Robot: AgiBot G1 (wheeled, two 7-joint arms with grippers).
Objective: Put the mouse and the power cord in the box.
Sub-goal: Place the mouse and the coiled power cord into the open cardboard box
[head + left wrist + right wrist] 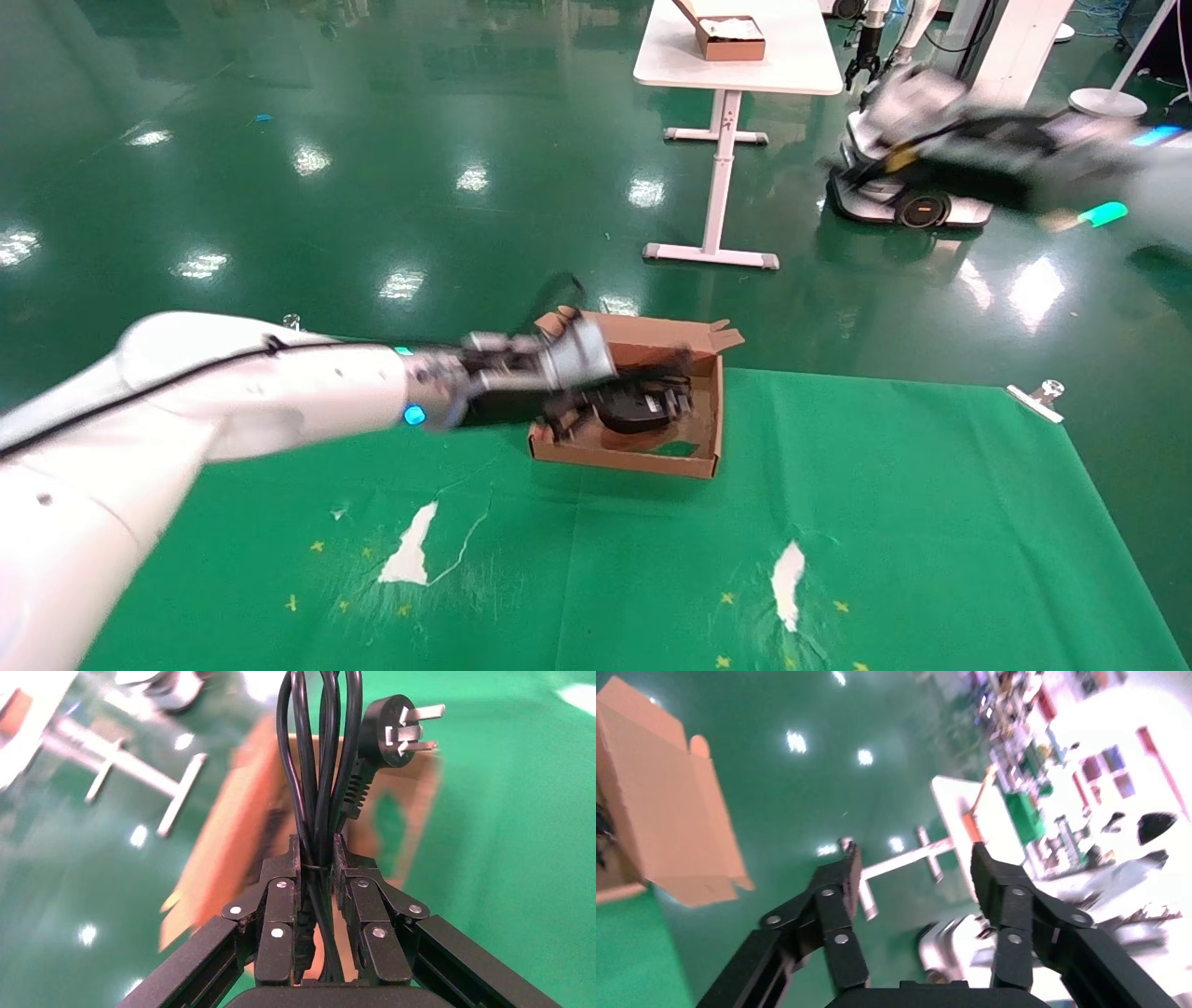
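Power cord (320,776) hangs clamped in left gripper (318,857) above the box (694,461).

boxes: 2, near box (643,457), far box (731,42) at 12 o'clock | mouse (638,410): 1 | power cord (320,769): 1 | claws: 2, left claw (318,855), right claw (916,864)

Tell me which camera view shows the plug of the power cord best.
The left wrist view: the plug shows sharply with its metal prongs, above the left pincer, which is shut on the power cord. In the head view, no plug can be made out near the box. The right wrist view does not show it.
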